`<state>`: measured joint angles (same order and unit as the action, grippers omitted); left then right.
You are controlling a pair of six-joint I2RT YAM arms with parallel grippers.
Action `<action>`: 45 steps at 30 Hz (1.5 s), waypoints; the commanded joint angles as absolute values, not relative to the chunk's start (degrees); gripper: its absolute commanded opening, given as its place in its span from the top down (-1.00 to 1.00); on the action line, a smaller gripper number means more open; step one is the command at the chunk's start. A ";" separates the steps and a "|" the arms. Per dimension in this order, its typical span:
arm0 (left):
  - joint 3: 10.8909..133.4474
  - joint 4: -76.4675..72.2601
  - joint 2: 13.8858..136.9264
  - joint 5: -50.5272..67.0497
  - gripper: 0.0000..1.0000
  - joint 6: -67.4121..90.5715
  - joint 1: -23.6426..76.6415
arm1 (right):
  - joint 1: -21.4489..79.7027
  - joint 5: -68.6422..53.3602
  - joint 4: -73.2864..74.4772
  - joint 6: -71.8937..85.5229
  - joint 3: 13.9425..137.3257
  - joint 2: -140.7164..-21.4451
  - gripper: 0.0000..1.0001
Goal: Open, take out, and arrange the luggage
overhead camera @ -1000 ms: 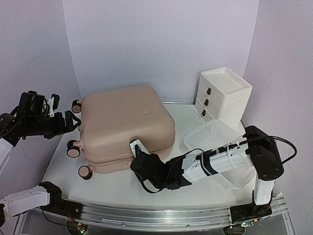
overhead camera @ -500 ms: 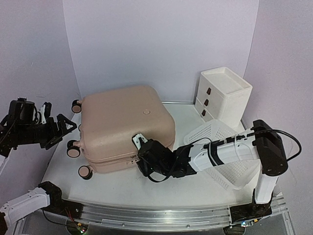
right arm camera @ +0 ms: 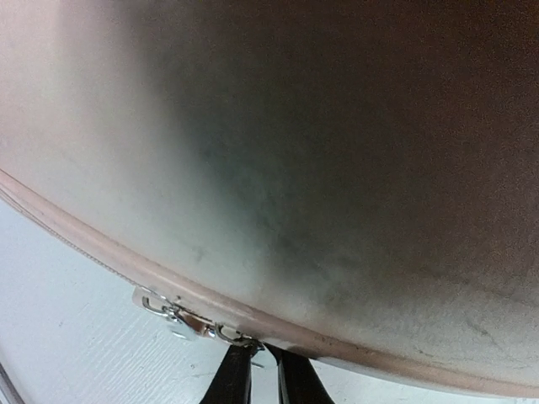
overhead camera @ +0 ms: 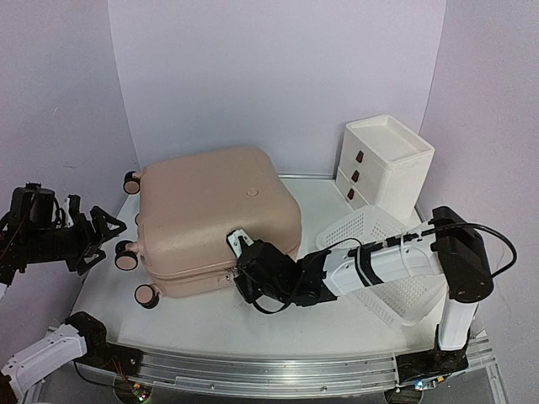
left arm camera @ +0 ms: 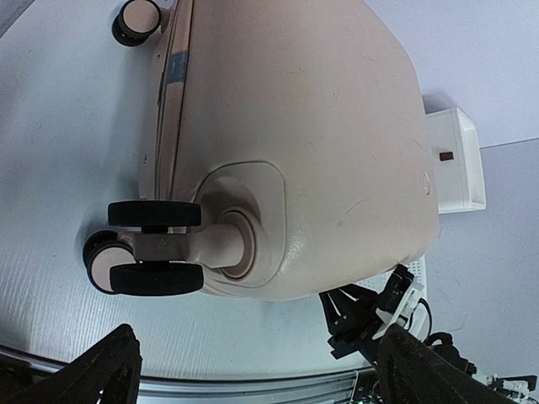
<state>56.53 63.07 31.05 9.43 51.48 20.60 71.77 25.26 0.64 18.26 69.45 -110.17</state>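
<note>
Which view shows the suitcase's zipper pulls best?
Right wrist: the metal zipper pulls sit close up, by the right claw. Top view: too small to tell. Left wrist shows the suitcase at its wheel end.

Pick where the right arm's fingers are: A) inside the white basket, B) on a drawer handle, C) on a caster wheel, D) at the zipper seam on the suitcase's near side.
D: the right wrist view shows the fingers just below the metal zipper pulls on the seam of the luggage.
</note>
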 commanded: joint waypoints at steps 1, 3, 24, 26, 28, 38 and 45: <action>56.94 62.19 31.79 9.46 -0.95 52.64 20.65 | 70.05 26.57 -4.48 19.96 68.80 -110.32 0.82; 56.86 62.41 31.73 9.57 -0.96 53.35 20.65 | 70.10 26.55 -4.48 20.71 68.04 -109.68 0.95; 54.81 65.83 37.77 9.42 -0.92 96.76 20.65 | 71.47 37.13 4.73 17.72 73.91 -110.61 1.00; 55.15 65.14 39.78 8.53 -0.93 98.56 20.65 | 71.46 37.98 4.94 17.43 74.21 -110.82 1.00; 54.98 63.39 41.59 8.04 -0.93 100.16 20.65 | 71.46 37.06 5.53 16.39 74.47 -110.83 1.00; 53.45 58.37 48.52 5.19 -0.65 103.27 20.49 | 71.46 37.34 12.61 14.00 77.95 -111.65 1.00; 50.93 57.75 51.11 3.43 -0.24 103.83 20.48 | 71.50 38.31 15.43 10.06 77.44 -111.11 1.00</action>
<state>52.12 59.51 49.71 5.54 102.96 20.58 73.10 31.77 13.45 12.69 75.68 -111.35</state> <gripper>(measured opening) 0.658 0.025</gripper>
